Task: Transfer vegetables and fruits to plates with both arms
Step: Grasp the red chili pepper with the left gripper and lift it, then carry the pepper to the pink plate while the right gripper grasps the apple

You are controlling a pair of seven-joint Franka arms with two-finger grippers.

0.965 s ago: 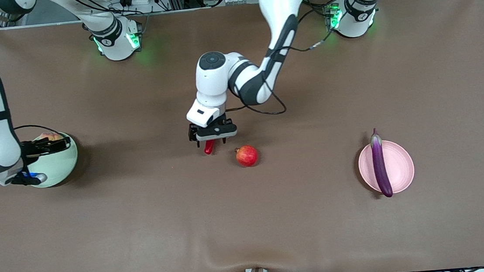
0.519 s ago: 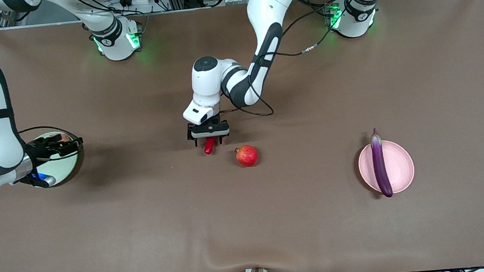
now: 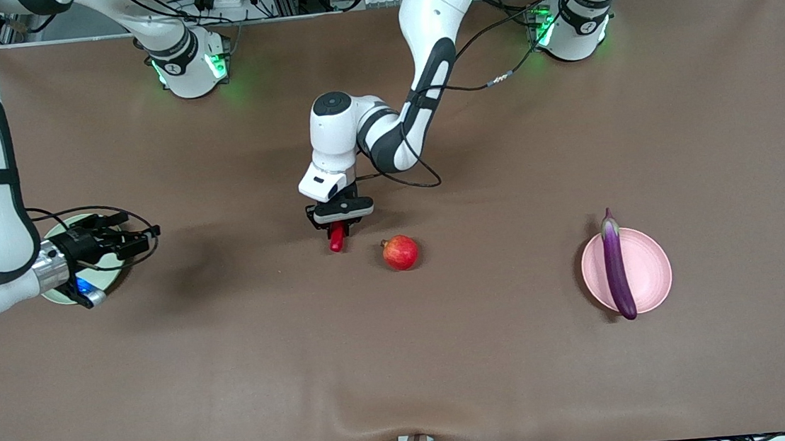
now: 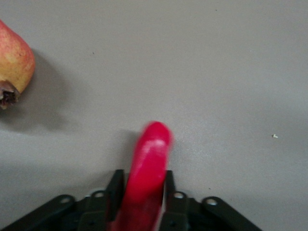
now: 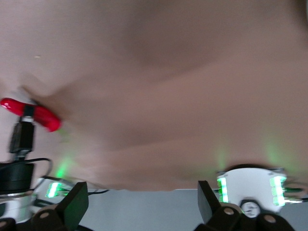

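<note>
Red chili pepper (image 4: 147, 168) clamped between left gripper (image 3: 340, 219) fingers (image 4: 115, 185).

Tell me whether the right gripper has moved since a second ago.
Yes. The right gripper, open, has swung off the mint plate toward the pomegranate.
</note>
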